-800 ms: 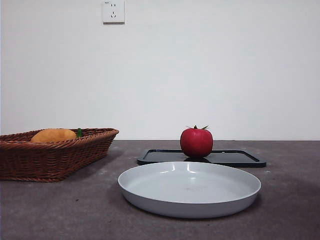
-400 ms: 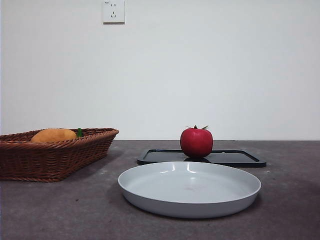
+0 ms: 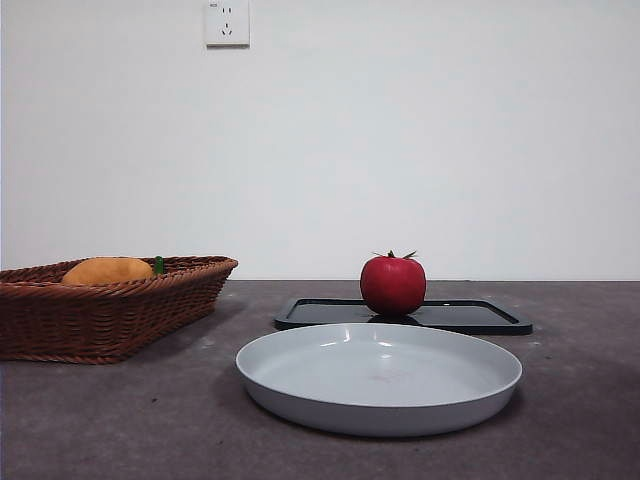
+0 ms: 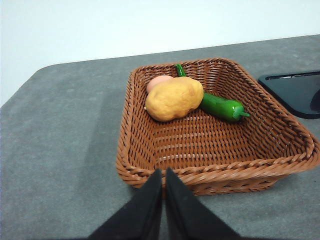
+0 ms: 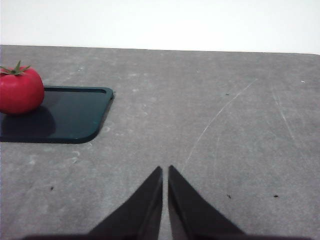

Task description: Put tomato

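On the black tray (image 3: 470,316) at the far middle of the grey worktop (image 3: 120,420) sits the tomato (image 3: 393,285), upright, its green stem pointing up. From my right wrist camera the tomato (image 5: 20,90) rests on the tray (image 5: 65,117) near the middle of its length, well apart from my right tool (image 5: 165,172), whose two black jaws are pressed almost together with only a thin slit between them and nothing held. Bare worktop (image 5: 225,130) lies between that tool and the tray.

My left tool (image 4: 163,175) is likewise closed to a narrow slit and empty. It hovers just before the near rim of the wicker basket (image 4: 150,165), far from the tomato. Inside the basket lie an orange-yellow fruit (image 4: 175,98), a green cucumber (image 4: 220,106) partly tucked behind it, and a pale pinkish thing (image 4: 159,82) mostly hidden by the fruit, so I cannot say what it is.

Seen from the front, a grey round plate (image 3: 300,385) stands nearer the camera than the tray, hiding nothing of the tomato but covering part of the tray's front edge. The basket (image 3: 110,310) is cut off at the side edge there, and only the top of the orange-yellow fruit (image 3: 107,271) shows above its rim. A white socket (image 3: 227,22) is on the wall. Neither tool appears in the front view. The tomato is cut by the edge of the right wrist picture.
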